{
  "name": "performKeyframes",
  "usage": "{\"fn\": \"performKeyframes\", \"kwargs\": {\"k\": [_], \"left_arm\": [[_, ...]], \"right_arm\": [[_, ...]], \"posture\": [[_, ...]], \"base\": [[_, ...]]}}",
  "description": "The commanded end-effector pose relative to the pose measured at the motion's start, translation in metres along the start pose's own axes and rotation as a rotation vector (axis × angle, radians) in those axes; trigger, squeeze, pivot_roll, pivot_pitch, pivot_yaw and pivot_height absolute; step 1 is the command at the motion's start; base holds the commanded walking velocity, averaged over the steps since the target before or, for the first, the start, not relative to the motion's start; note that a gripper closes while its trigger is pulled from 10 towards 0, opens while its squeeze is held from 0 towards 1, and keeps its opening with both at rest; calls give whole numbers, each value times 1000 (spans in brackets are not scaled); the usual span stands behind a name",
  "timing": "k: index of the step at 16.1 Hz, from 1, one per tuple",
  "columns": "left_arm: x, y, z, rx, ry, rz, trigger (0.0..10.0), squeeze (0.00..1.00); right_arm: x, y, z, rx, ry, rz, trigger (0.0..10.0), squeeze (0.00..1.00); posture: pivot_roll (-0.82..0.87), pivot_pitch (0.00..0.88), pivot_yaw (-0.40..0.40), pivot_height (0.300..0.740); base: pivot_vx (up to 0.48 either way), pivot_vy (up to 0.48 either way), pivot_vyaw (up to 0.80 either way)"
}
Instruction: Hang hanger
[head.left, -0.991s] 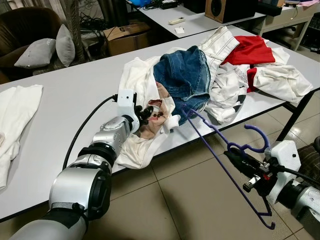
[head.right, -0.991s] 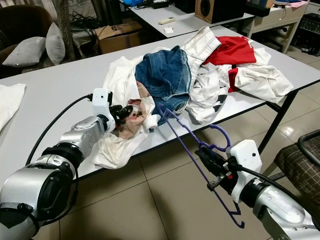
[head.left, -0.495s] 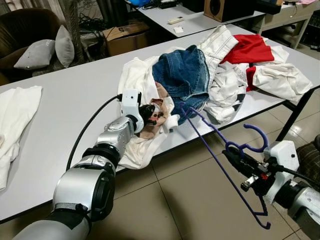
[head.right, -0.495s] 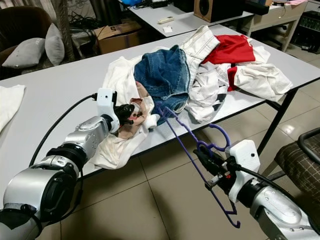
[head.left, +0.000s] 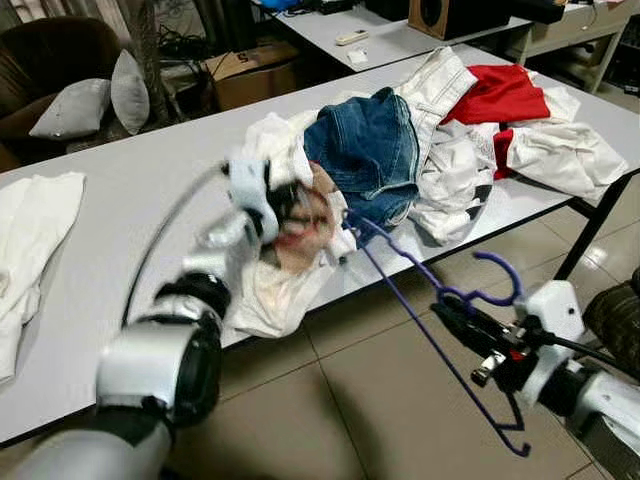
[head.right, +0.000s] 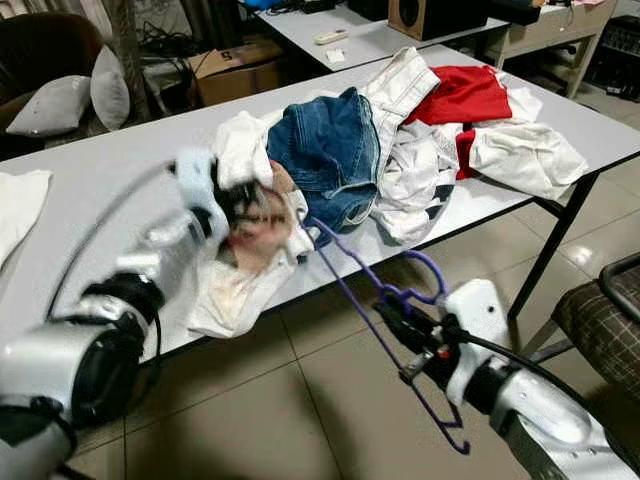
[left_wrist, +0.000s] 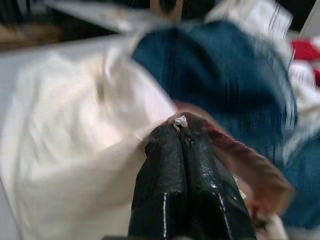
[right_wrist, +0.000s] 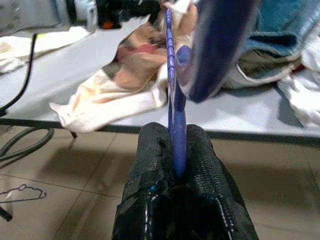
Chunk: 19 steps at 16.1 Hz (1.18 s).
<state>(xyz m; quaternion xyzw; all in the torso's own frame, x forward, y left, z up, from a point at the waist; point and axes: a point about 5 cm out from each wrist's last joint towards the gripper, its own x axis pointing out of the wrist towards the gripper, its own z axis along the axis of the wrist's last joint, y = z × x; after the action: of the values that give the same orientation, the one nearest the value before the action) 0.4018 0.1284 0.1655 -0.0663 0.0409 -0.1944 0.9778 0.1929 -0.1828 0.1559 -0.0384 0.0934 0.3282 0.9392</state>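
Garment lifted, hanger aimed at it
Left tool (left_wrist: 181, 131) pinched on cream shirt (head.left: 290, 240); right tool (right_wrist: 178, 165) clamped on purple hanger (head.left: 420, 290); hanger tip at 11 o'clock may snag the jeans (head.left: 370, 145) instead.

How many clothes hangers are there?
2: a purple hanger held in the right gripper beside the table, and a thin hanger on the floor. Clothes may hide others.

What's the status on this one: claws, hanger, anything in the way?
Left claw shut on cream printed garment at table edge. Right claw shut on purple wire hanger, tip near garment. Denim and white clothes pile crowds behind.
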Motion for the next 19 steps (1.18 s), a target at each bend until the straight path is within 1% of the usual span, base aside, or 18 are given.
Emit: {"fn": "performKeyframes", "kwargs": {"k": [1,2,3,4,5,7,8,9,11,12,13,14,15,16,17,18,19], "left_arm": [[2,7,31,34,-103,0,0,0],[2,8,46,58,-148,-6,0,0],[2,9,51,68,-165,-9,0,0],[3,8,63,93,-202,-17,0,0],[3,7,75,119,-237,-33,0,0],[2,4,94,167,-289,-68,0,0],[0,6,112,179,-343,-73,0,0],[-1,7,115,183,-352,-72,0,0],[-8,16,135,224,-404,-48,0,0],[-10,18,138,226,-415,-43,0,0],[-16,26,146,223,-449,-23,0,0],[-20,31,152,211,-481,-11,0,0],[-25,36,159,168,-524,-3,0,0],[-29,40,164,145,-559,12,0,0],[-40,56,178,16,-660,64,0,0],[-43,61,179,-13,-663,89,0,0],[-42,76,155,100,-477,203,0,0]], "right_arm": [[7,7,7,-29,-23,74,10000,0],[14,9,8,-30,-22,119,10000,0],[18,10,9,-28,-18,134,10000,0],[26,9,7,-31,11,164,10000,0],[34,5,2,-56,54,164,10000,0],[44,-2,-2,-68,94,144,10000,0],[50,-5,-4,-72,118,130,10000,0],[51,-5,-5,-71,123,127,10000,0],[59,-9,-4,-82,107,93,10000,0],[60,-10,-3,-83,101,80,10000,0],[61,-16,-1,-90,77,19,10000,0],[60,-21,1,-83,54,-21,10000,0],[59,-25,5,-77,30,-49,10000,0],[59,-27,6,-77,20,-58,10000,0],[58,-29,8,-83,6,-75,10000,0],[58,-30,8,-84,5,-78,10000,0],[57,-30,8,-81,0,-90,10000,0]], "posture": [[-191,0,161,740],[-176,0,150,740],[-176,0,150,740],[-165,0,141,740],[-154,0,131,740],[-145,0,124,740],[-145,0,124,740],[-145,0,124,740],[-125,0,115,740],[-123,0,119,740],[-123,0,119,740],[-121,0,121,740],[-122,0,122,740],[-122,0,122,740],[-122,0,125,740],[-122,0,125,740],[-123,0,134,740]], "base": [[0,0,0],[0,0,0],[0,0,0],[0,0,0],[0,0,0],[0,0,0],[0,0,0],[0,0,0],[0,0,0],[0,0,0],[0,0,0],[0,0,0],[0,0,0],[0,0,0],[0,0,0],[0,0,0],[0,0,0]]}}
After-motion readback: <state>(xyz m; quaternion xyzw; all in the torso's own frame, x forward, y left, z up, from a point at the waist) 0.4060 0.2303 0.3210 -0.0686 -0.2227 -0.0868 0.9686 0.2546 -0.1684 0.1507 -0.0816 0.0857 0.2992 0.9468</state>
